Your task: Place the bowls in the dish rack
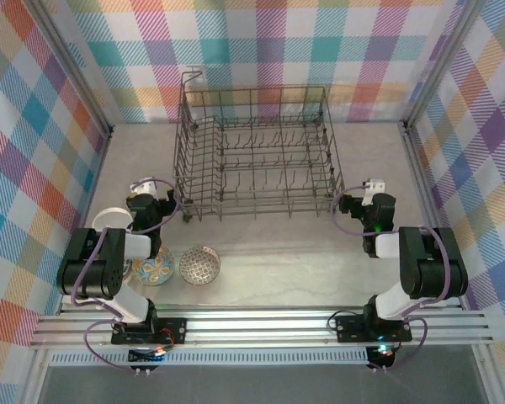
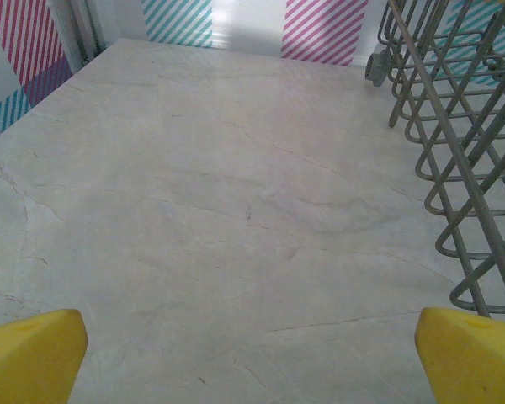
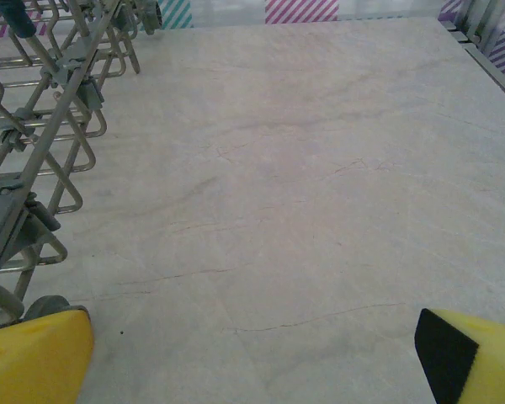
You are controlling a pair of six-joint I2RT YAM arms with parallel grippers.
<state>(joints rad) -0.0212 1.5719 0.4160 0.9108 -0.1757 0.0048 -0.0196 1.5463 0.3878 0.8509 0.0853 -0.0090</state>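
Well, left gripper point(image 2: 252, 358) and right gripper point(image 3: 252, 358) gape empty; bowls point(image 1: 199, 264) (ceramic, slick, chippable) likely want a pinch over the rim.

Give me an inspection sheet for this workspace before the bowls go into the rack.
Surface: pale stone-look table, no spills seen.
Job's things: dish rack upright, no bowls in it; patterned bowl, floral bowl and white bowl on the table by the left arm.
Clutter: nothing seen.
Hands: left hand and right hand open, holding nothing.
Cables: purple cables looped along both arms.
Surroundings: plaid walls.
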